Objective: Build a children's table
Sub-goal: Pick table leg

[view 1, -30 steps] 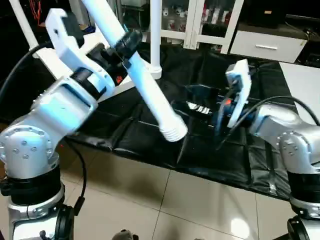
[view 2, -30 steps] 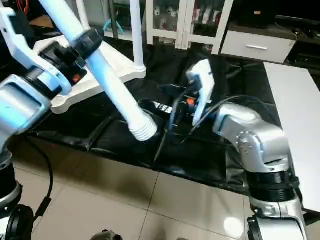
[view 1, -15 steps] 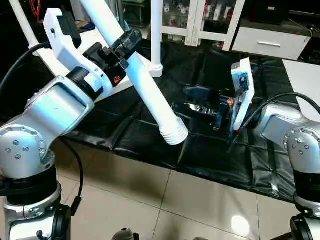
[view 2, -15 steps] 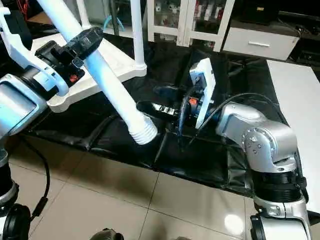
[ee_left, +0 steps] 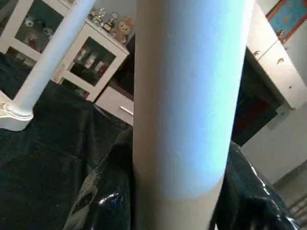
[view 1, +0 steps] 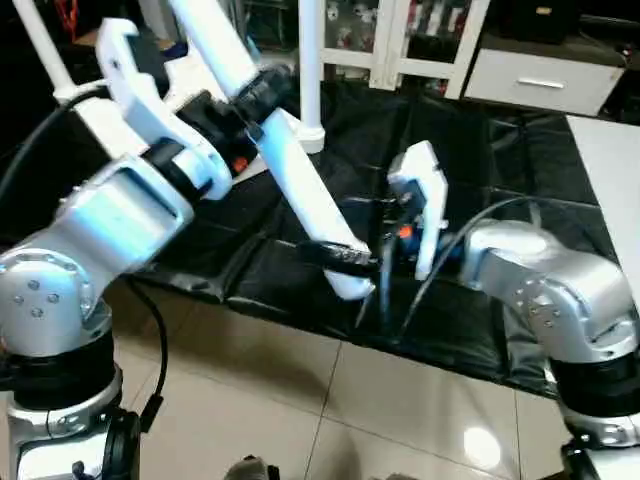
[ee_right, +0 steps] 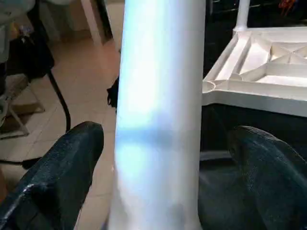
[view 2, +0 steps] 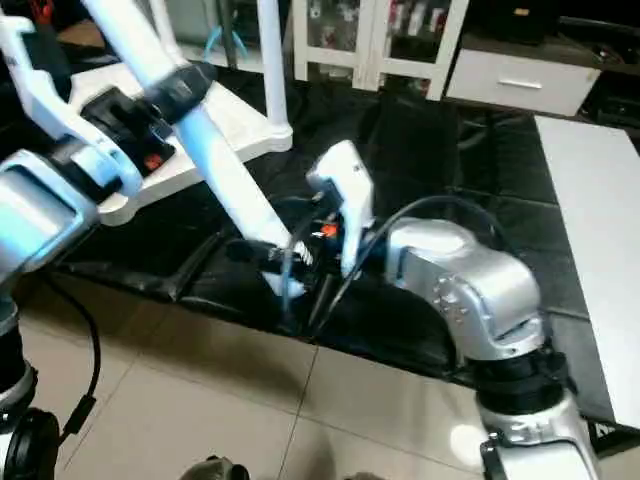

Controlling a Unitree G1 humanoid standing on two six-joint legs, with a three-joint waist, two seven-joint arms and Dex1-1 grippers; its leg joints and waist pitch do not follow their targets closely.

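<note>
My left gripper (view 1: 252, 95) is shut on a long white table leg (view 1: 290, 170), which slants down from the upper left to the centre. In the left wrist view the leg (ee_left: 182, 105) sits tight between the black fingers (ee_left: 105, 191). My right gripper (view 1: 345, 266) is open around the leg's lower end. Its fingers (ee_right: 62, 167) stand apart on either side of the leg (ee_right: 158, 96). The white table top (view 2: 235, 125) lies underside up on the mat at the back left, its ribs (ee_right: 259, 81) showing. A second leg (view 1: 311, 70) stands upright in one of its corner sockets.
A black mat (view 1: 500, 180) covers the table under the work, with tan tiles (view 1: 300, 400) in front of it. A white glass-door cabinet (view 1: 420, 40) and a white drawer unit (view 1: 540, 85) stand behind. A white panel (view 2: 590, 200) lies at the right.
My right arm has swung left, bringing its open gripper from beside the leg to around the leg's lower end. The left gripper keeps hold of the leg.
</note>
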